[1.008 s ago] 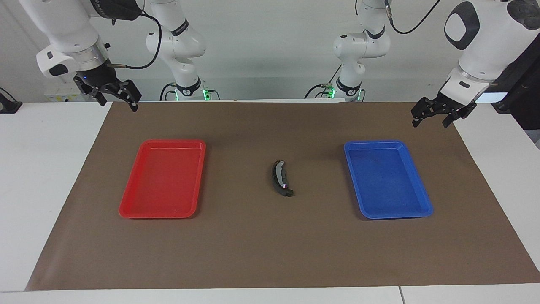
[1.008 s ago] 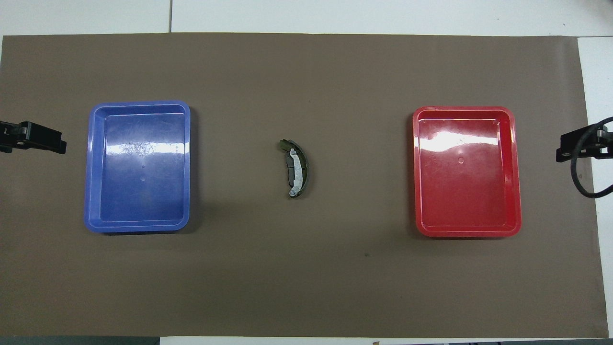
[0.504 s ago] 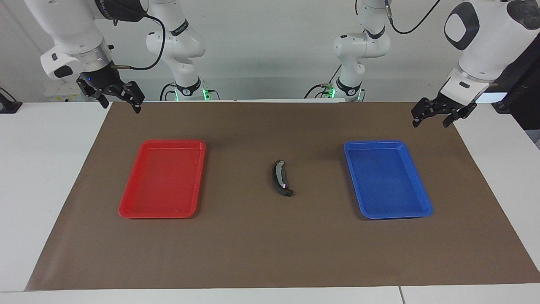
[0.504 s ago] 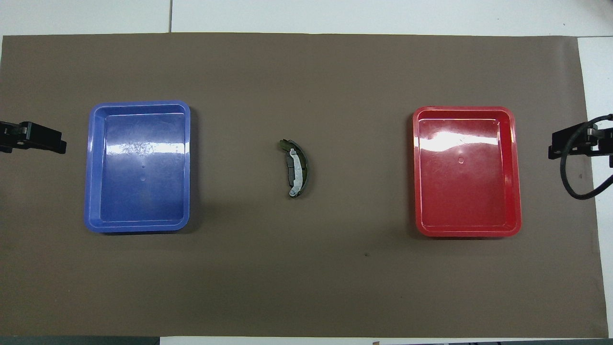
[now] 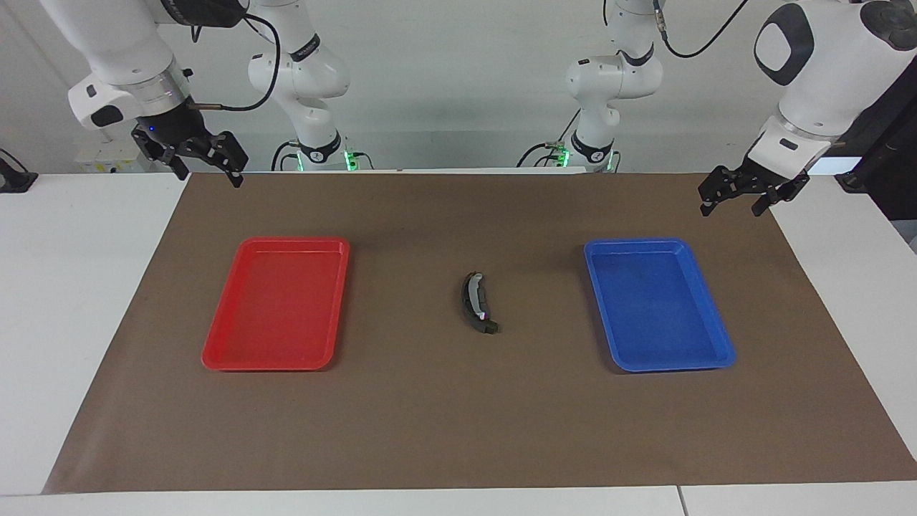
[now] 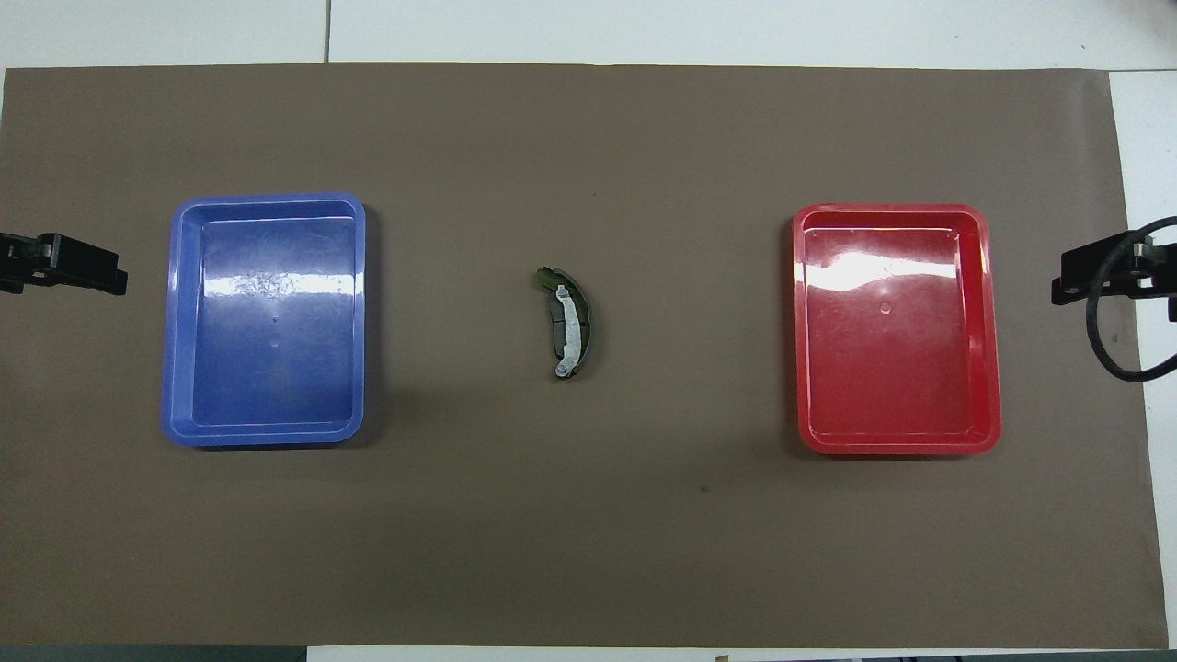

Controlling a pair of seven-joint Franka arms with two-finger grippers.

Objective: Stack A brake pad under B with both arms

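Stack: B (image 5: 476,302), the crescent with the silver band, lies on A brake pad (image 6: 557,324), whose dark edge shows beside the band; the pair reads as already stacked, so I judge the task done or nearly so.
Place: the stack rests on the brown mat (image 5: 444,430), between the red tray (image 5: 215,355) and the blue tray (image 5: 723,355), apart from both.
Trays: both hold nothing.
Left gripper (image 5: 736,199): up in the air over the mat's side edge at the blue tray's end, fingers spread, holding nothing; it waits.
Right gripper (image 5: 203,162): raised over the mat's edge at the red tray's end, fingers spread, holding nothing.
Why so: both arms look pulled back to leave the stack free.
Room: bare mat on every side of the stack; tray rims are the only edges to mind.
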